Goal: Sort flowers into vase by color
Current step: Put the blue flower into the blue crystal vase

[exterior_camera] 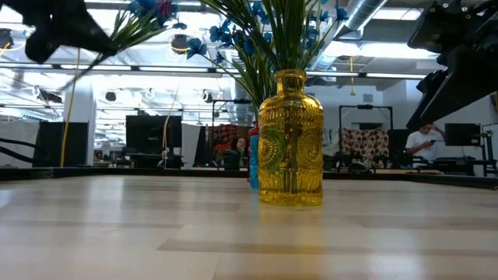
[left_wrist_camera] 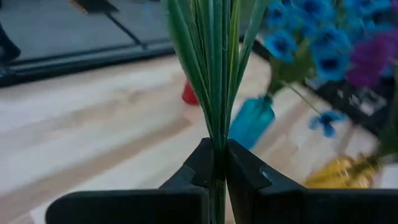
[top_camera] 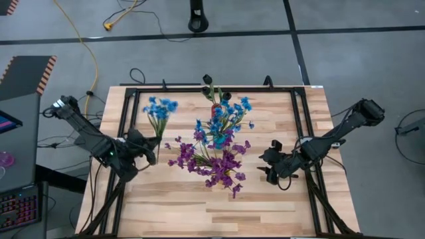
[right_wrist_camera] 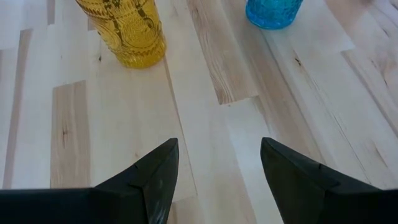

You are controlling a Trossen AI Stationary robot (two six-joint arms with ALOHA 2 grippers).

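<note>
My left gripper (top_camera: 151, 141) hangs above the table's left part, shut on a sprig with bright blue blooms (top_camera: 159, 106); the low view shows the gripper (exterior_camera: 58, 33) high above the table. Three vases stand mid-table. The yellow vase (exterior_camera: 290, 140) holds purple flowers (top_camera: 216, 164). The blue vase (left_wrist_camera: 252, 121) holds blue flowers (top_camera: 229, 116). The red vase (left_wrist_camera: 189, 94) holds dark buds (top_camera: 211, 85). My right gripper (top_camera: 271, 166) is open, to the right of the vases, holding nothing. My left gripper pinches the blue sprig's bundle of thin green stems (left_wrist_camera: 217, 146) between its two fingers, near the stems' lower end. The stems run on forward past the fingertips toward the table's far edge. The sprig is lifted clear of the table, its blooms (exterior_camera: 152, 8) slanting upward.
A black frame (top_camera: 129, 106) borders the wooden table top along its left, far and right sides. Bare wood lies between my right gripper (right_wrist_camera: 217, 168) and the yellow vase (right_wrist_camera: 127, 31), and along the near edge (top_camera: 219, 219). People show in the room beyond the table.
</note>
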